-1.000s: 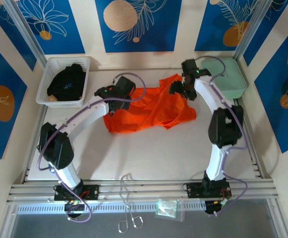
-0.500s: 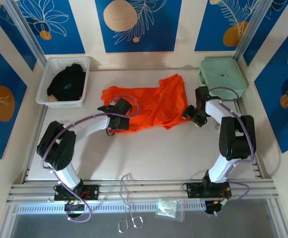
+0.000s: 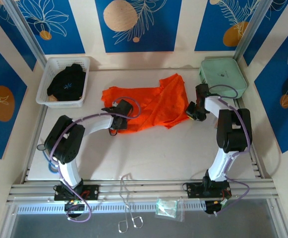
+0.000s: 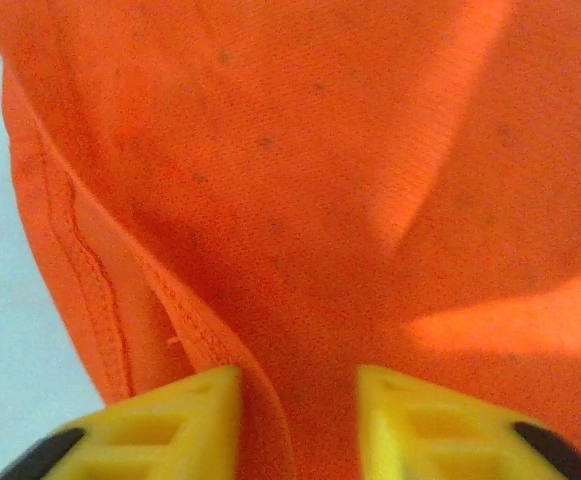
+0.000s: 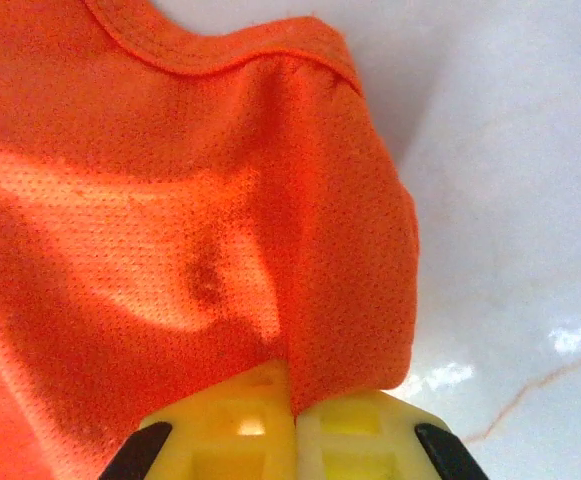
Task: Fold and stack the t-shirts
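ok so the bright orange short-sleeved fabric t-shirt (image 3: 148, 101) is lying spread out but pretty rumpled in the middle of the white table (image 3: 148, 153), with one corner flipped up towards the far right; the left gripper (image 3: 116, 121) is down on its near left edge, and the right gripper (image 3: 193, 111) is at the shirt's right edge, just on the near side of the mint-green hard case (image 3: 224, 75) that sits in the far right corner; from the right wrist cam its two yellow fingers (image 5: 240, 420) are pressed together with a fold of the orange mesh pinched between them, hem curling over just beyond, glossy bare table off to the right; so that one's clamped on the shirt for sure; the left wrist cam is less clear tbh; the yellow fingers there (image 4: 170, 420) sit a bit apart with a stitched hem and a ridge of fabric running in between, and I can't tell if they're actually squeezing it or just straddling it; the other shirt, a black fabric garment with a small pale-blue star-like mark (image 3: 68, 82), is bunched up in the white plastic basket (image 3: 54, 64) in the far left corner, well apart from both grippers
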{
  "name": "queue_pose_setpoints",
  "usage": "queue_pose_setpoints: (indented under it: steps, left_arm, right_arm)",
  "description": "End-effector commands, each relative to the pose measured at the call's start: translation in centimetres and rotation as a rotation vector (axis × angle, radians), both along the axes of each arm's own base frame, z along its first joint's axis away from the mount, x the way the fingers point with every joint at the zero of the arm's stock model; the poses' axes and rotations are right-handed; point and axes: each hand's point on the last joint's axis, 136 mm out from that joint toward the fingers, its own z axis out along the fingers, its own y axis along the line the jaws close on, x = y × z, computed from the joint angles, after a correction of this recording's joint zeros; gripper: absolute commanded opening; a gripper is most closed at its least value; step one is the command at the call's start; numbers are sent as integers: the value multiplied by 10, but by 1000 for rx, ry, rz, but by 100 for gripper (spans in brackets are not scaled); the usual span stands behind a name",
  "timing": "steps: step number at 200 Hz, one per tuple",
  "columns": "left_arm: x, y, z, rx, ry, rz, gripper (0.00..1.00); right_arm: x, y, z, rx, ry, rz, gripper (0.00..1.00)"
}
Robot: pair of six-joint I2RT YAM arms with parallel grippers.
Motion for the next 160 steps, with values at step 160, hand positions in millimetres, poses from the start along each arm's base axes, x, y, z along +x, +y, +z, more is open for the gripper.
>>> queue_pose_setpoints:
  steps: [160]
  left_arm:
    - [-12, 47, 62, 129, 17, -35, 0]
  right_arm:
    - [113, 38, 110, -117, -34, 285, 19]
